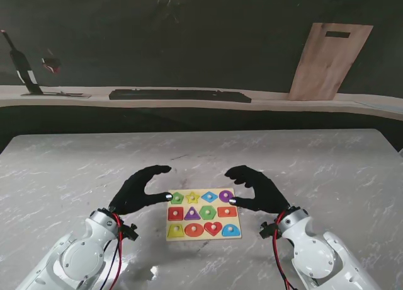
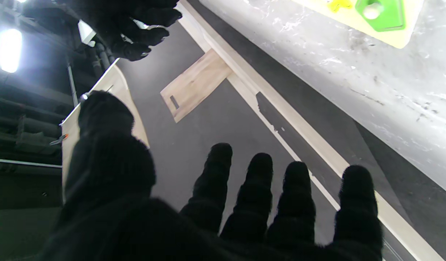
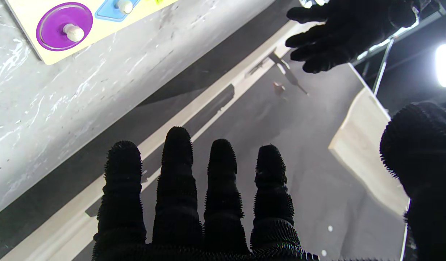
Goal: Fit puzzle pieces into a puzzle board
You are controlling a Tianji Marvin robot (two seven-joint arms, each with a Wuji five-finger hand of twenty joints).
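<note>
A pale yellow puzzle board (image 1: pixel 203 237) lies on the marble table between my two hands, its slots filled with several coloured knobbed pieces. Among them are a green piece (image 2: pixel 382 13) at the far left corner, a purple circle (image 3: pixel 64 26) at the far right corner and a blue diamond (image 3: pixel 116 8) beside it. My left hand (image 1: pixel 140 190) hovers at the board's left edge, fingers spread, thumb tip near the far left corner. My right hand (image 1: pixel 257 188) mirrors it at the right edge, open too. Neither hand holds a piece.
A raised shelf (image 1: pixel 189 101) runs along the table's far side, carrying a long black bar (image 1: pixel 179 95), a leaning wooden board (image 1: pixel 329 60) and a dark bottle-shaped object (image 1: pixel 21 64). Marble table top (image 1: pixel 75 164) spreads around the board.
</note>
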